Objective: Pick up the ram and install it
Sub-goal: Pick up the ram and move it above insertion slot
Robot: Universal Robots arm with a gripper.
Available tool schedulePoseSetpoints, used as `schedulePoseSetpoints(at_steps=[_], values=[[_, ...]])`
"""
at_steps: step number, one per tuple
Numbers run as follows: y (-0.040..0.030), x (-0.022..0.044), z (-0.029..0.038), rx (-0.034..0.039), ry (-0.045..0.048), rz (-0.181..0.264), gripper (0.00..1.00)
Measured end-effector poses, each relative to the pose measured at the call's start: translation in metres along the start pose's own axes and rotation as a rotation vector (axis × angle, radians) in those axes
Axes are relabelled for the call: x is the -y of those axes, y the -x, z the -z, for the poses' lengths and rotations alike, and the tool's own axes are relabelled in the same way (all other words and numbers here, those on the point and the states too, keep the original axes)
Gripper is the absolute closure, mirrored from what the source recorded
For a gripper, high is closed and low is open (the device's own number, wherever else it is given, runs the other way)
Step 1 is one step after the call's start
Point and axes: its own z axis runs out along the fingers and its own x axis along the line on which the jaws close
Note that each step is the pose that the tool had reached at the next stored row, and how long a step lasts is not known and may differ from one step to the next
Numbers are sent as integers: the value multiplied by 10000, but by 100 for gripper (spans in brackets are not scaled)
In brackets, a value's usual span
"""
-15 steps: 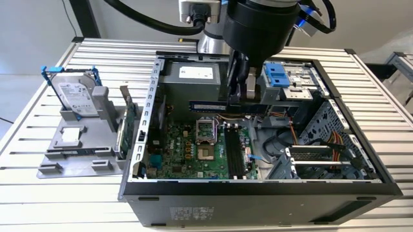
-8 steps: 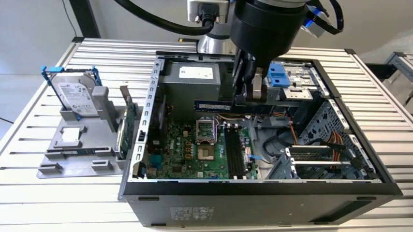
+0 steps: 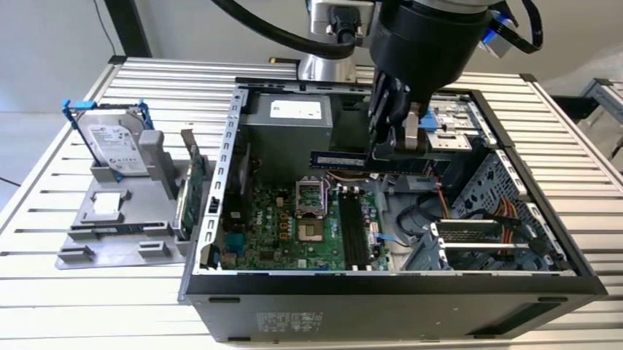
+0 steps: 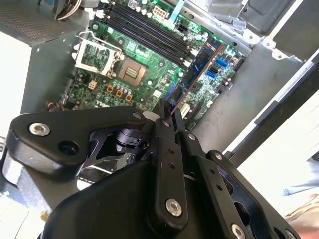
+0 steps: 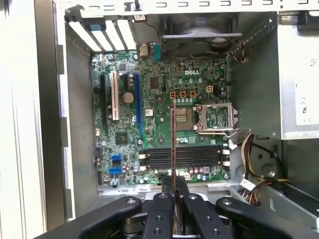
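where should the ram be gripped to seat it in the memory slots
Probably by its two flat faces, coming from above, as the pincer has the ram: it is a thin stick standing on edge, so the lower long edge is left free for the memory slots.

One high overview, two close wrist cams

The open case and table are taken in from above in the exterior view; both wrist views are pointed down along the gripper and gripped ram, close in. The motherboard is shared by all three.
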Motion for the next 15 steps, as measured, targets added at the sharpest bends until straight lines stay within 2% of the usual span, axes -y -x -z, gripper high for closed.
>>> schedulePoseSetpoints(at_steps=[4, 15], values=[[3, 34, 1, 0, 2, 0, 100], [3, 45, 2, -2, 17, 0, 100]])
